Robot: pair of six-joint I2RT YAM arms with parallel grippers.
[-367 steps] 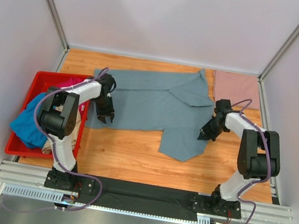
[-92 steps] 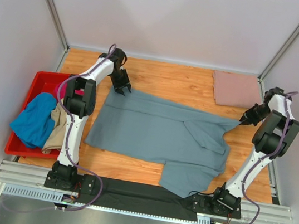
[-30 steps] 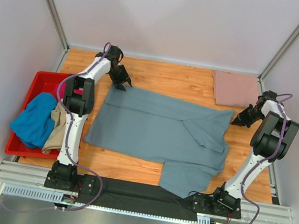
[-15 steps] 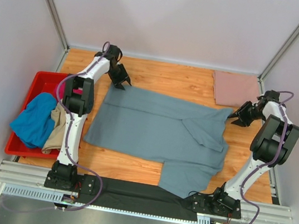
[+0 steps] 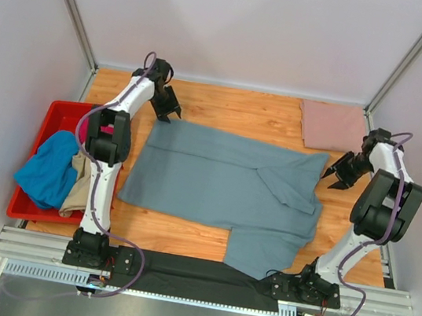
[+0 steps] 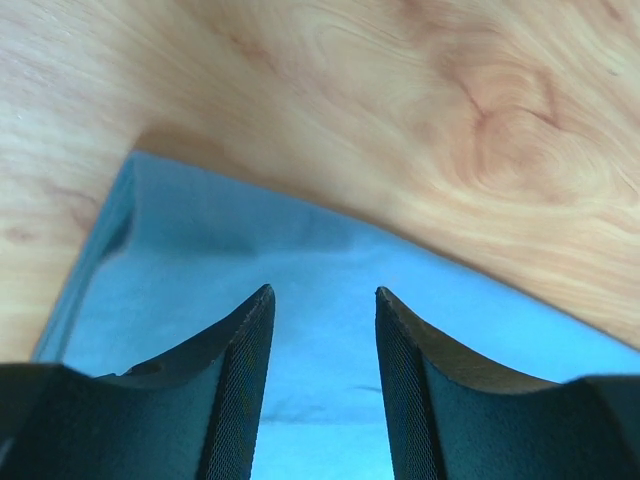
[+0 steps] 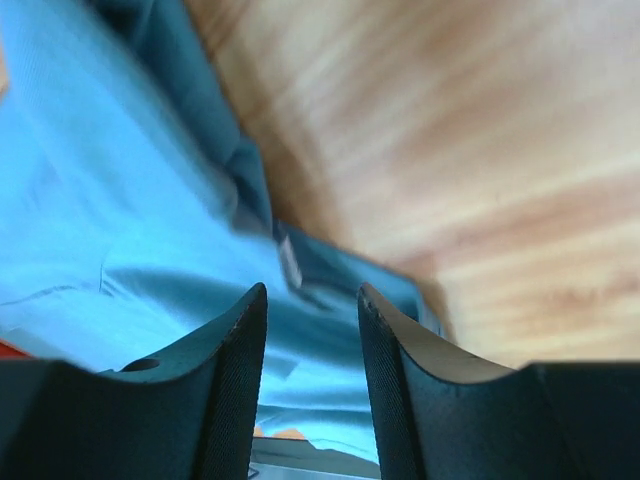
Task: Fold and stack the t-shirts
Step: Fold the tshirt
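Showing both jaws open and empty, the wrist views miss the overhead's folded pink t-shirt [image 5: 332, 126].

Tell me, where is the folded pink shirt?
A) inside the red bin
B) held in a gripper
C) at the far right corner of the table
C: the pink shirt lies flat on the table at its far right corner, away from the red bin.

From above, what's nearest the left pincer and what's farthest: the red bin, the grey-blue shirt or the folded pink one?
1. Grey-blue t-shirt, spread in the middle; its far-left corner lies at the left pincer.
2. Red bin, off to the left side.
3. Folded pink t-shirt, in the far right corner.
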